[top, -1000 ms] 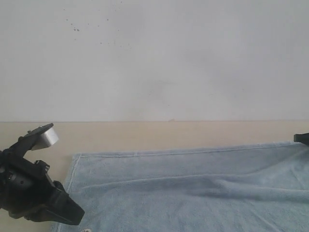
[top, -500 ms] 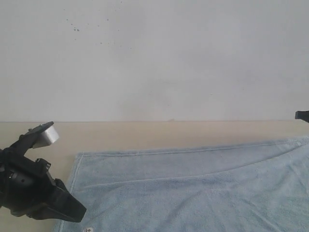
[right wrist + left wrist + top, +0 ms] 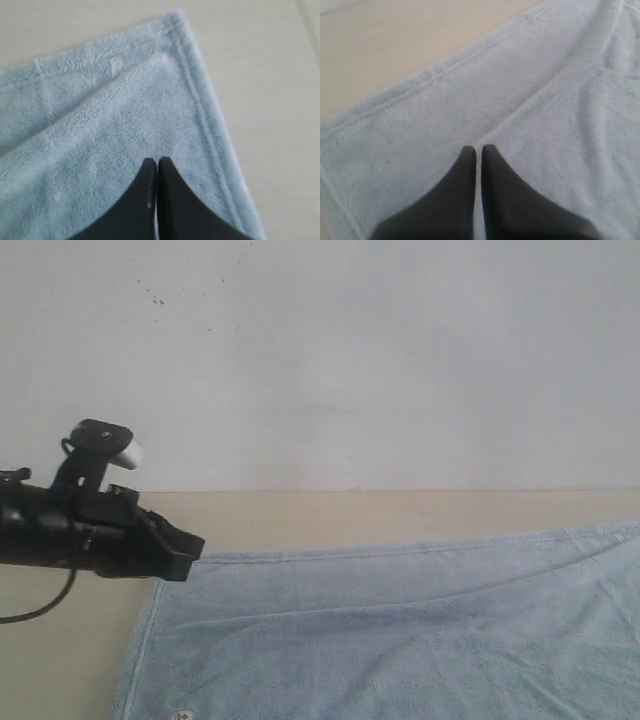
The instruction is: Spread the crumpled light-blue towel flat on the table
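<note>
The towel (image 3: 400, 630) lies on the worktop (image 3: 350, 512), spread wide & mostly flat. In the ext. view it fills the near part of the worktop, from near the left side out past the right edge. A long soft fold line runs across it. Its stitched hem (image 3: 330, 553) is on the far side, w/ bare worktop btwn it & the white wall (image 3: 350, 360). A tiny white tag (image 3: 182, 716) sits by the towel's near-left corner.

The left hand (image 3: 192, 546) hangs in the air over the towel's far-left corner, on a black arm that comes in from the left. Its two black fingers (image 3: 455, 200) are almost pressed together, w/ just a thin slit btwn them & nothing in it.

The right hand (image 3: 154, 161) shows only in its wrist view. Its fingers (image 3: 170, 210) are closed tight & hold nothing. It is over the towel near a corner, w/ the hem just beside it & bare worktop past that.
</note>
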{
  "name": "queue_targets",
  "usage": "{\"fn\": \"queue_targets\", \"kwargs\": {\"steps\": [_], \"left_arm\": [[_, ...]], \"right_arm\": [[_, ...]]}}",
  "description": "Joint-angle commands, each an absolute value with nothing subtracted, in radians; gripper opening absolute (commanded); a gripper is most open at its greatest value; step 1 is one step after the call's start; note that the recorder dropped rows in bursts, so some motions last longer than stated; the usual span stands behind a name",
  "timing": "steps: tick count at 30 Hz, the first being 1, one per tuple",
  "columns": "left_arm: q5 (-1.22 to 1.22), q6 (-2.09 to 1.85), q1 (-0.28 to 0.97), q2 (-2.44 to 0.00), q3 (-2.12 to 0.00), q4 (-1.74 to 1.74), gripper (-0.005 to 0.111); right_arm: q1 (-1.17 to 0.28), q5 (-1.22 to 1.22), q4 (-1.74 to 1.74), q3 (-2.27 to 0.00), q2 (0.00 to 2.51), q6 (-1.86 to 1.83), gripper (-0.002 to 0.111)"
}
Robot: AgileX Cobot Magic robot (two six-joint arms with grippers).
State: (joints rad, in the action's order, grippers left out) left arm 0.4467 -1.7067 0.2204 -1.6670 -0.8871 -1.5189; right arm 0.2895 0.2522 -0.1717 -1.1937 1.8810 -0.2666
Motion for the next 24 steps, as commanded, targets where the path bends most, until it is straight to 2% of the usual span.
{"fn": "queue_targets", "kwargs": {"steps": [1, 5, 10, 19, 24], "left_arm": [[0.445, -1.836, 0.218, -1.862, -1.006, -1.641, 0.004], [0.413, -1.814, 0.187, -1.952, -1.056, -1.637, 0.004], [0.397, -1.868, 0.137, -1.986, -1.083, -1.635, 0.004], [0.572, -1.938, 0.053, -2.115, -1.149, -1.635, 0.004], [0.575, -1.964, 0.041, -2.147, -1.164, -1.635, 0.004]], "right_arm": [[0.299, 0.175, -0.159, -0.911, 1.695, -0.304, 0.0], [0.307, 0.286, -0.173, -0.795, 1.688, -0.232, 0.0], [0.309, 0.327, -0.173, -0.758, 1.688, -0.233, 0.0], [0.309, 0.255, -0.163, -0.758, 1.685, -0.247, 0.0], [0.379, 0.229, -0.138, -0.758, 1.685, -0.199, 0.0]]}}
